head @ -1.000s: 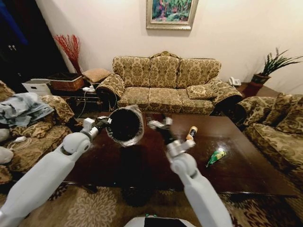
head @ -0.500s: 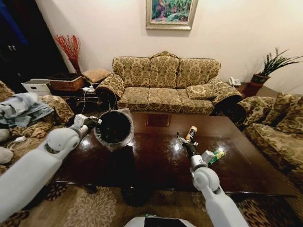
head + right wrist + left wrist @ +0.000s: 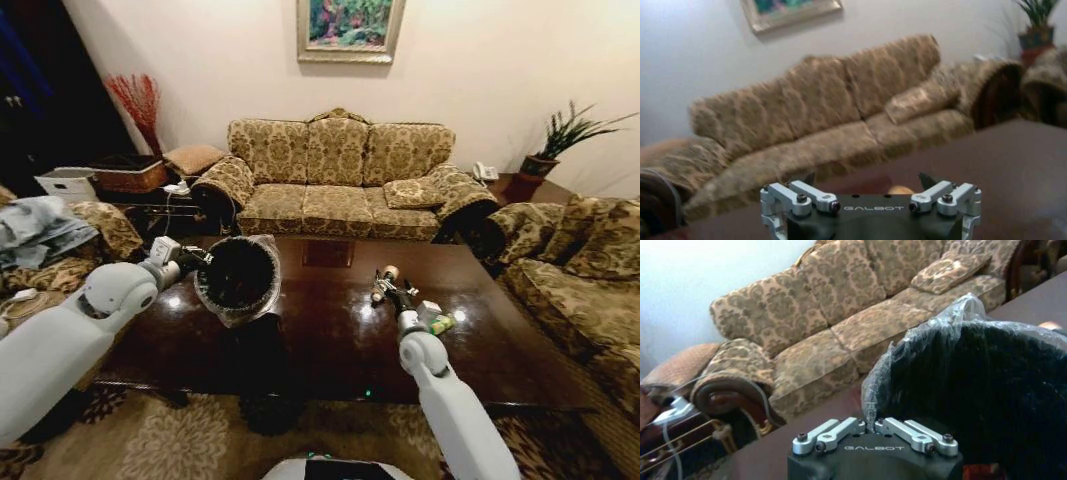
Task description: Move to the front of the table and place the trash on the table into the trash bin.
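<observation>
1. Trash bin (image 3: 238, 277) held up over left part of bench (image 3: 330, 335), mouth tipped toward head camera and toward centre of bench; black wall, crinkly clear liner bunched around rim.
2. Left gripper (image 3: 873, 429) pinched closed on bin rim with liner caught between jaws, per left wrist view. Rim grip judged to keep mouth unobstructed so items can be dropped in.
3. Bin tilted rather than upright: probably to present opening to other arm, saving a reach to floor level.
4. Right gripper (image 3: 392, 292) extended low over bench, just beside brown orange-labelled bottle (image 3: 380, 283), which stands upright near bench centre. Jaws spread wide in right wrist view (image 3: 869, 186), bottle between them; its cap just visible past gripper body.
5. Contact between jaws and bottle: cannot tell from head view; appears close but not gripped.
6. Green bottle (image 3: 441, 323) lying on bench, partly hidden behind right forearm, nearer front edge than brown bottle.
7. Step judged: approach to brown bottle, grasp not yet made. Two bottles still on bench, so task roughly midway at best.
8. Risk noted: round bottle on glossy top likely to tip if nudged by one jaw first; thin rim pinch on bin could slip under added weight.
</observation>
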Controlling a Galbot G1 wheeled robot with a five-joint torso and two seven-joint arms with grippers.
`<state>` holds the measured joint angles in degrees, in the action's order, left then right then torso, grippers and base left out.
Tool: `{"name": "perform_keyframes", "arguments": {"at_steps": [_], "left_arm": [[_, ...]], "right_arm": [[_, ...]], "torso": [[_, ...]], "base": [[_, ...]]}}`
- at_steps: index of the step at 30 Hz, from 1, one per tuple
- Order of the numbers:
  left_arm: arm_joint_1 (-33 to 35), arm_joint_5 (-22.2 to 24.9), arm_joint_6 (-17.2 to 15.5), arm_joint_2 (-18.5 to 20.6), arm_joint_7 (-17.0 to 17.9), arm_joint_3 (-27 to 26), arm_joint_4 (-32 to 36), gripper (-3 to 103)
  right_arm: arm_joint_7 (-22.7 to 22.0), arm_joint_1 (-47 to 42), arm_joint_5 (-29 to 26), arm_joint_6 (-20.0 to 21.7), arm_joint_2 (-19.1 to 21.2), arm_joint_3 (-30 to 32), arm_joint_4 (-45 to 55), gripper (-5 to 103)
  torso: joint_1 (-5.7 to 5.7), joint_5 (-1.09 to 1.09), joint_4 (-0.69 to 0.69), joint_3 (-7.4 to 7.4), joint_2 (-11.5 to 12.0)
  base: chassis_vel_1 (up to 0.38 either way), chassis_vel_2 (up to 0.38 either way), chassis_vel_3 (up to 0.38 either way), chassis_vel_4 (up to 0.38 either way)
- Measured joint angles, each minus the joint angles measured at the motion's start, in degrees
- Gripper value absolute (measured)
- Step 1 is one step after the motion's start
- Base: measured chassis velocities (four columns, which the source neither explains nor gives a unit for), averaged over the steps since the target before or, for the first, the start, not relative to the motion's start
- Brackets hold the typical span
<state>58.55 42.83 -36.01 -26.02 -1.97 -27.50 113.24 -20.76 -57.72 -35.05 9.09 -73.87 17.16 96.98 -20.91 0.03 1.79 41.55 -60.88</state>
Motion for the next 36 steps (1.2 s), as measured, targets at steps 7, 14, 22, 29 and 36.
{"name": "perform_keyframes", "arguments": {"at_steps": [7, 14, 22, 29, 36], "left_arm": [[-0.54, -0.01, 0.47, -1.16, 0.11, 1.28, 0.17, 2], [-0.88, -0.46, 1.02, -2.32, 0.24, 2.25, -0.47, 2], [-0.83, -1.38, 1.58, -3.38, 0.13, 2.47, -1.28, 2], [-0.55, -2.21, 1.76, -5.16, 0.14, 2.53, -1.4, 2], [-0.77, -2.37, 2.06, -5.44, 0.09, 2.54, -1.66, 2]], "right_arm": [[-3.78, 10.2, -2.13, 3.98, -4.1, -2.49, -12.45, 100], [-2.7, 17.39, -0.89, 3.42, -9.32, -4.14, -24.86, 100], [-0.63, 20.31, 5.94, -0.15, -12.4, -1.75, -34.98, 100], [0.1, 21.03, 7.32, -1.65, -13.05, -0.97, -39.71, 100], [0.27, 21.94, 6.91, -1.64, -12.76, -0.59, -42.69, 100]], "torso": [[0.0, -0.09, 0.06, 0.0, 0.0], [-0.02, -0.05, 0.11, 0.01, 0.0], [0.0, -0.05, 0.0, 0.0, 0.0], [0.0, -0.04, 0.07, 0.0, 0.0], [0.0, -0.03, 0.06, -0.01, 0.0]], "base": [[-0.04, -0.077, 0.033, 0.063], [0.044, 0.051, -0.001, -0.023], [0.0, 0.0, 0.0, 0.0], [0.0, 0.0, 0.0, 0.0], [0.0, 0.0, 0.0, 0.0]]}}
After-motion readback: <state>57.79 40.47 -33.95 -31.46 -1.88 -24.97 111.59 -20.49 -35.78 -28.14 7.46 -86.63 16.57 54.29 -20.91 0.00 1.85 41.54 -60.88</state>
